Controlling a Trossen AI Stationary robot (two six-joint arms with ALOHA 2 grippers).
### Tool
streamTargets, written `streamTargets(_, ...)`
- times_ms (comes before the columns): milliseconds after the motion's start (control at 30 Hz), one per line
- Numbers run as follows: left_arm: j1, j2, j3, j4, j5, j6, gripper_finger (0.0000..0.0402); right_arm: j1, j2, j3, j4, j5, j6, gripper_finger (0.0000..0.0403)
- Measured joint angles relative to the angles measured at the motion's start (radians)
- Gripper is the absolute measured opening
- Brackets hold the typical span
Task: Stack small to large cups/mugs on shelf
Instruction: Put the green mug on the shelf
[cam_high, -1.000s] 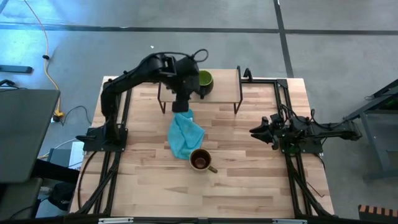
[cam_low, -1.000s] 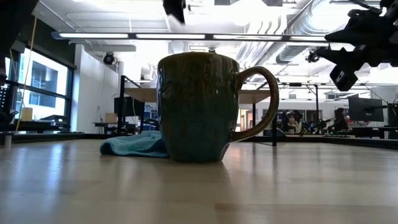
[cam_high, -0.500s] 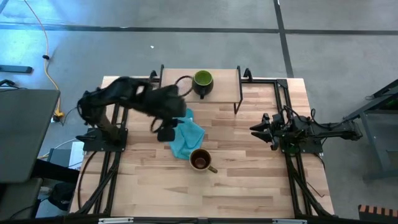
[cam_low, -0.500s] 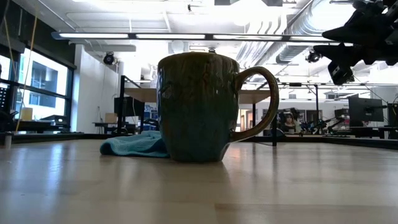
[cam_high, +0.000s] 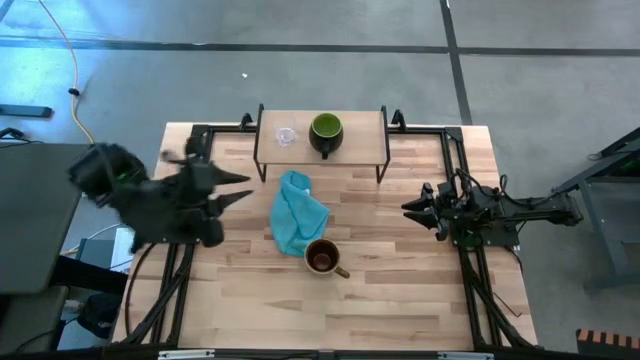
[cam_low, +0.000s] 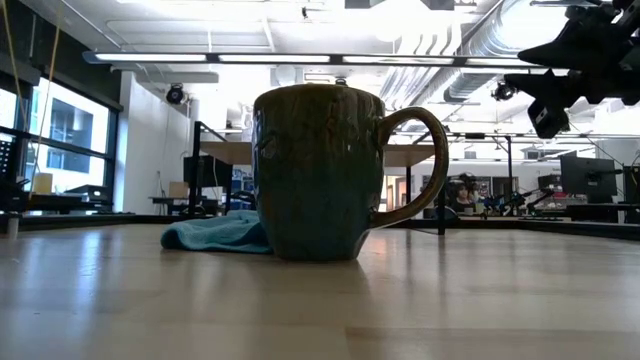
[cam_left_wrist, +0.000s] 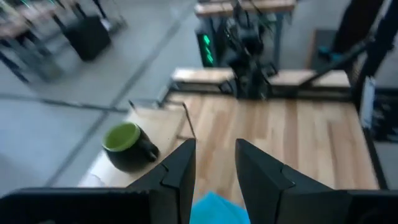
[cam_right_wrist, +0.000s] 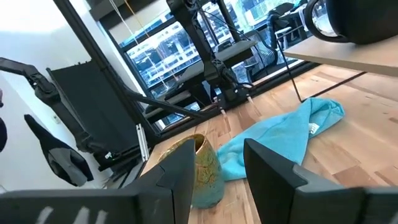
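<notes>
The shelf (cam_high: 360, 135) stands at the table's far middle. On it stand the tiny clear glass cup (cam_high: 287, 136) and, to its right, the dark mug with green inside (cam_high: 326, 133), which also shows in the left wrist view (cam_left_wrist: 127, 146). The olive-tan mug (cam_high: 323, 258) stands upright on the table, nearer than the teal cloth (cam_high: 298, 212), and fills the low view (cam_low: 315, 170). My left gripper (cam_high: 240, 187) is open and empty near the table's left edge. My right gripper (cam_high: 407, 209) is open and empty at the table's right side.
The teal cloth lies crumpled between the shelf and the olive-tan mug, and shows in the right wrist view (cam_right_wrist: 280, 140). Black frame rails run along the table's left and right sides (cam_high: 470, 270). Bare wood lies toward the near edge.
My left gripper has drawn back from the shelf toward the table's left and near edges, empty. The clear glass cup, hidden under the arm before, now shows standing on the shelf left of the dark mug. My right arm has kept still.
</notes>
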Motion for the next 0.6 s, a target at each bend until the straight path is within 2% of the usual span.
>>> streamTargets(167,-0.154,-0.003,-0.013,-0.039,-0.255,-0.046,0.0102,0.000,0.000,0.000,0.030,0.010,0.068,0.0128)
streamTargets(267,-0.214,-0.021,-0.073,-0.042,-0.360,-0.041,0.0102,0.000,0.000,0.000,0.054,0.036,0.094,0.0128)
streamTargets(400,-0.262,-0.091,-0.229,-0.043,-0.447,-0.103,0.0102,0.000,0.000,0.000,0.090,0.086,0.092,0.0128)
streamTargets(600,-0.321,-0.274,-0.567,-0.044,-0.595,-0.351,0.0102,0.000,0.000,0.000,0.121,0.165,0.059,0.0128)
